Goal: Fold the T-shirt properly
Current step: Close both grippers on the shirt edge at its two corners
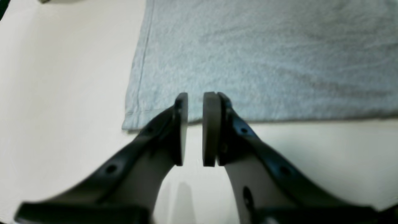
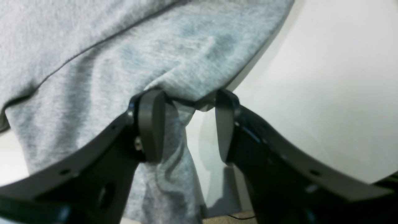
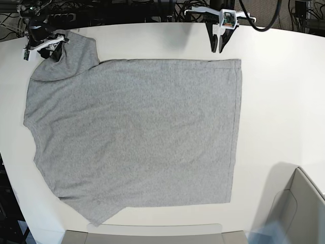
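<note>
Broadly, the white counter (image 3: 284,101) carries one large item: the T-shirt (image 3: 137,137), heather grey, plain side up, spread nearly flat across the counter's middle and left. Its hem runs as a straight vertical line toward the right of the base view; the sleeves lie at the far-left and near-left, the far one reaching toward the far-left corner of the counter. At the near edge, a pale bin (image 3: 299,208) sits by the near-right corner and a grey tray edge (image 3: 152,236) shows along the middle.

The left gripper (image 1: 195,129) stands at the far edge of the counter, just beside the shirt's far hem corner; its jaws are narrowly parted, with nothing between them, and the cloth's edge lies just past the tips. The right gripper (image 2: 186,124) is at the far-left corner of the counter, over the far sleeve; its jaws stand apart, and a fold of sleeve fabric drapes over the tips and hangs between them, so it straddles the cloth without clamping it.

Handling, as a judgement: the cotton is light, limp and easily wrinkled, and it will sag and drag when lifted. Holds are best taken at seamed edges, namely the hem corner and sleeve or shoulder, where doubled fabric gives the jaws purchase.
</note>
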